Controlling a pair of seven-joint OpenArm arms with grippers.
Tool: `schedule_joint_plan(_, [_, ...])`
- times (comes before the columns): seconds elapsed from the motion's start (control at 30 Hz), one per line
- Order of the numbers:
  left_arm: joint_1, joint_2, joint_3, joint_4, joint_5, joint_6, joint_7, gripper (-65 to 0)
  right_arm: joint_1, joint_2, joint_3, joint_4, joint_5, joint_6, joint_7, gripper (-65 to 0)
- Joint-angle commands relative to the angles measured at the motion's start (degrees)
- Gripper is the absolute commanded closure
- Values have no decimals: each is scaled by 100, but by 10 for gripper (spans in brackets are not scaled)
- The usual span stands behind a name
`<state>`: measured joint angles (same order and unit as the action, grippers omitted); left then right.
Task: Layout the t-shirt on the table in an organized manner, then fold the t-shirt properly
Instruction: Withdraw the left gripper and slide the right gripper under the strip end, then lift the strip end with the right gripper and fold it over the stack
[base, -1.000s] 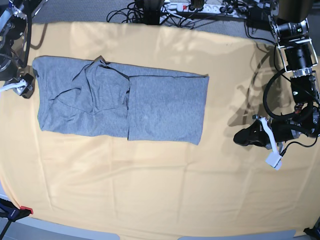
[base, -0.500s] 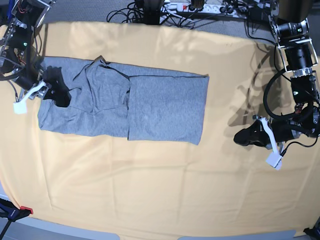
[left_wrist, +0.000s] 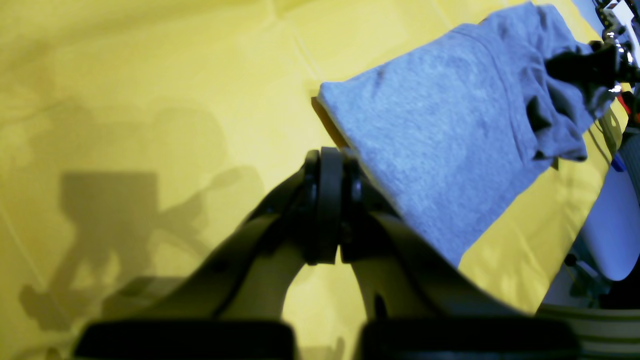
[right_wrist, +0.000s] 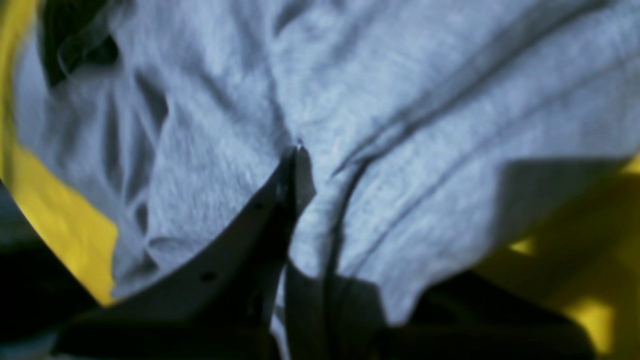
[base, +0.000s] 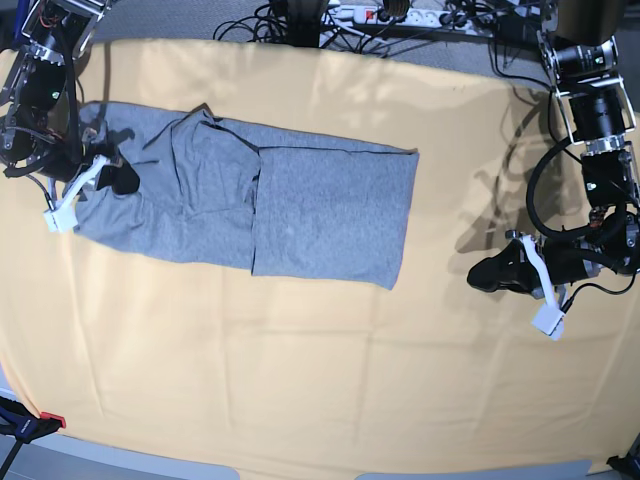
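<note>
The heather-grey t-shirt (base: 300, 200) lies folded into a long strip across the far half of the pale yellow table (base: 300, 380), with no lettering showing. My right gripper (base: 112, 172) is shut on the rumpled left end of the shirt. In the right wrist view the closed jaws (right_wrist: 298, 150) pinch creased grey fabric (right_wrist: 400, 100). My left gripper (base: 490, 272) rests shut and empty over bare cloth right of the shirt. In the left wrist view its closed tips (left_wrist: 327, 165) sit just short of the shirt's near corner (left_wrist: 450, 140).
Cables and a power strip (base: 380, 15) run along the table's far edge. A red-tipped clamp (base: 30, 422) sits at the front left corner. The right arm's body (base: 40, 90) stands over the far left edge.
My right gripper came in from the left edge, closed on the shirt's left end and pulled it toward the far side, skewing that end. The left arm has not moved.
</note>
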<state>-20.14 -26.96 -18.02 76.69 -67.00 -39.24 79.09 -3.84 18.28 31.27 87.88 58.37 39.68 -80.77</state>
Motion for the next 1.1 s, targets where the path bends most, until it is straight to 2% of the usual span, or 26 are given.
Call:
schedule_joint_plan(0.0, [-144, -98, -33, 83, -136, 22, -129, 0, 81, 109, 74, 382, -81, 32, 77, 0])
schedule_joint_plan(0.13, [-144, -98, -33, 83, -133, 24, -129, 0, 81, 116, 332, 1469, -1034, 32, 151, 0])
schedule_joint_plan(0.27, [-144, -98, -33, 83, -136, 22, -131, 0, 61, 227, 752, 2177, -1340, 32, 264, 0])
schedule_joint_plan(0.37, [-144, -98, -33, 83, -136, 20, -131, 0, 48, 284, 1106, 2542, -1427, -138, 273, 0])
schedule_joint_plan(0.47, [-144, -98, -33, 83, -136, 20, -131, 0, 46, 280, 1281, 2765, -986, -334, 179, 0])
schedule_joint_plan(0.53, [-142, -98, -33, 83, -136, 20, -131, 0, 48, 249, 1281, 2883, -398, -348, 77, 0])
schedule_joint_plan(0.63, [-129, -96, -33, 83, -138, -24, -136, 0, 48, 186, 1281, 3032, 979, -343, 77, 0])
schedule_joint_plan(0.77, [-127, -96, -33, 83, -138, -63, -138, 0, 50, -232, 1226, 3163, 2663, 32, 77, 0])
schedule_joint_plan(0.87, [-111, -96, -33, 83, -136, -61, -153, 0, 55, -592, 859, 3161, 2663, 32, 77, 0])
schedule_joint_plan(1.07, [-13, -96, -33, 83, -136, -63, -153, 0, 72, -1174, -404, 3161, 2663, 32, 77, 0])
